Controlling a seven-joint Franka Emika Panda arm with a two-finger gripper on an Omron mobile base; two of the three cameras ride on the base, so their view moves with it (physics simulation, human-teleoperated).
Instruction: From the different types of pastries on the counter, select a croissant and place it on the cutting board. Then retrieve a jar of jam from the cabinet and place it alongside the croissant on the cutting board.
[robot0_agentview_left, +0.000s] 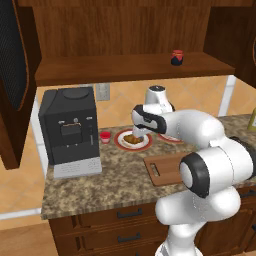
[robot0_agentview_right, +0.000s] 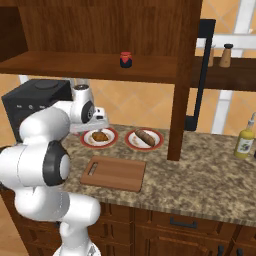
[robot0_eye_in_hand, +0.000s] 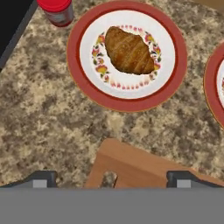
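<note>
The croissant (robot0_eye_in_hand: 129, 50) lies on a red-rimmed white plate (robot0_eye_in_hand: 127, 105) on the granite counter (robot0_eye_in_hand: 43, 118); it also shows as the croissant (robot0_agentview_left: 132, 138) (robot0_agentview_right: 100, 136) in both base views. The longer, darker pastry (robot0_agentview_right: 145, 137) rests on a second plate to its right. The cutting board (robot0_agentview_right: 115, 172) (robot0_agentview_left: 167, 167) lies in front of the plates, slot end (robot0_eye_in_hand: 108, 178) toward the croissant. My gripper (robot0_eye_in_hand: 112, 180) (robot0_agentview_left: 138, 132) hangs open above the counter between board and croissant plate, holding nothing. The jar of jam (robot0_agentview_left: 177, 57) (robot0_agentview_right: 126, 60) stands on the cabinet shelf (robot0_agentview_left: 125, 67).
A black coffee machine (robot0_agentview_left: 70, 130) stands left of the plates, with a small red cup (robot0_agentview_left: 105, 136) (robot0_eye_in_hand: 57, 8) beside it. A cabinet post (robot0_agentview_right: 180, 80) comes down to the counter right of the second plate. A yellow bottle (robot0_agentview_right: 245, 140) stands far right.
</note>
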